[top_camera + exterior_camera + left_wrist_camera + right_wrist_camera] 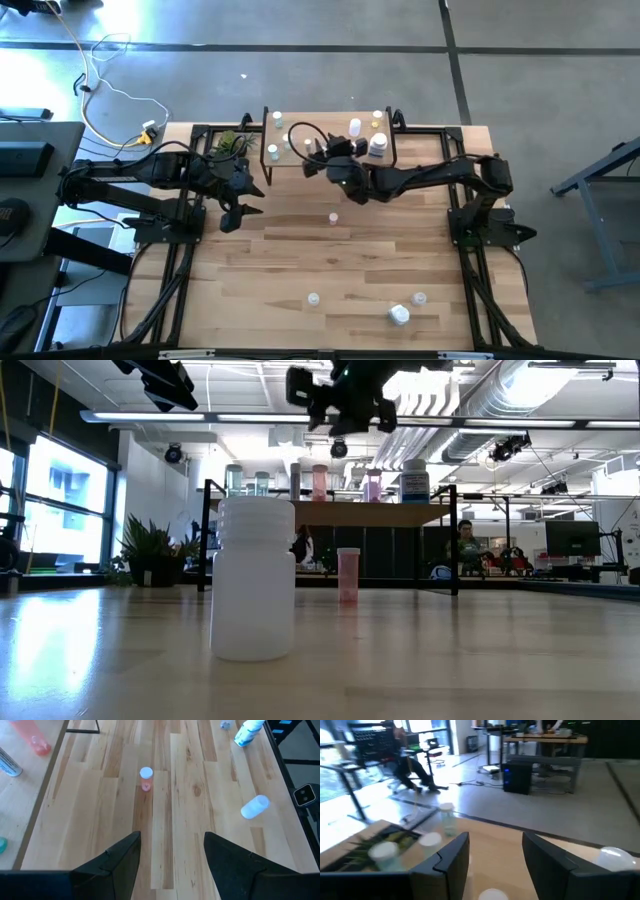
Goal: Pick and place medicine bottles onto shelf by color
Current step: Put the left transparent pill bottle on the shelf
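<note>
The shelf (320,125) stands at the table's far edge and carries several medicine bottles, among them white ones (355,127) (377,145). My right gripper (315,152) hovers open above the shelf's board (495,865); a white bottle cap (492,895) shows below it, and nothing is between its fingers. One pink bottle (333,217) with a white cap (145,776) stands upright on the table's middle. My left gripper (240,205) hangs open above the table, left of that bottle, holding nothing (172,840).
Three more bottles sit near the table's front edge: a small one (313,298), a larger white one (399,315) and one beside it (419,297). A small green plant (230,143) stands at the shelf's left end. Bare wood lies between the pink bottle and the front bottles.
</note>
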Controlling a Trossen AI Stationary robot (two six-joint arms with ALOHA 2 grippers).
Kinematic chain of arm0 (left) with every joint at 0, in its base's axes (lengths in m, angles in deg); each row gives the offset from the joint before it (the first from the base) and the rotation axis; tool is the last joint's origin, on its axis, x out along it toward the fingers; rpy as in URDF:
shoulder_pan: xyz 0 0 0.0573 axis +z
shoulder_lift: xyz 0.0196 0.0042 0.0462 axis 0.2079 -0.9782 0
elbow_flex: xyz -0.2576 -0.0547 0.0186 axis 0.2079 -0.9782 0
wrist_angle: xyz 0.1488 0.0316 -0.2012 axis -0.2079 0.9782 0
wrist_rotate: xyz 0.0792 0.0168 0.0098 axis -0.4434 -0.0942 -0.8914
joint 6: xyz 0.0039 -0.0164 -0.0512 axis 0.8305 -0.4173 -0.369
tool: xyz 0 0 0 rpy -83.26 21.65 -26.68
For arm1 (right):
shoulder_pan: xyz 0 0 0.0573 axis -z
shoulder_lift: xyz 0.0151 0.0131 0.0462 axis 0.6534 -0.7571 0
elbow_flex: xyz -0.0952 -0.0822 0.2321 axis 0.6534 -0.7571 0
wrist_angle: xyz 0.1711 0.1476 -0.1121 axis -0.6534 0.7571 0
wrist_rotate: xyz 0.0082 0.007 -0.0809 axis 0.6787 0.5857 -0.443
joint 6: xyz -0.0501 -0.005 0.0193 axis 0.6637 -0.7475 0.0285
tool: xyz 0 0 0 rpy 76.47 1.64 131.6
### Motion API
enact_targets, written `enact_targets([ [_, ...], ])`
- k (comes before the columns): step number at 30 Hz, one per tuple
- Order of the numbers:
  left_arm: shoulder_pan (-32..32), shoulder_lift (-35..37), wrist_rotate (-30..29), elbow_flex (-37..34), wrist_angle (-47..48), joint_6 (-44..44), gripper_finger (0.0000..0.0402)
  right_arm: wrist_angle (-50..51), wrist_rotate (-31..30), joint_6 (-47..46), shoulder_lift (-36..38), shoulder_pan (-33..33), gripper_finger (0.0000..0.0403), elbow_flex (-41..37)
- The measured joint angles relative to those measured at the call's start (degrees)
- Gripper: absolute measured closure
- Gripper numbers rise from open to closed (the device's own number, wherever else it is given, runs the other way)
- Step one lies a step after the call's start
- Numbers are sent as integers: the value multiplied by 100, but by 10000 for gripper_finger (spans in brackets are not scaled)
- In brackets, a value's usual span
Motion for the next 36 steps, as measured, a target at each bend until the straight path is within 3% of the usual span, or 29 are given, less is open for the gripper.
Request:
enact_targets([
  [14, -3, 1, 20, 0, 52, -431, 193, 1137, 870, -76, 957, -1228, 228, 2],
  [23, -132, 0, 20, 0, 55, -702, 193, 1791, 1653, -1116, 1091, -1808, 227, 2],
  [28, -273, 0, 24, 0, 52, -873, 193, 1844, 2131, -1366, 1091, -1996, 203, 2],
  [36, -447, 0, 1, 0, 48, -1583, 193, 2367, 3989, -1206, 1067, -2034, 168, -8],
])
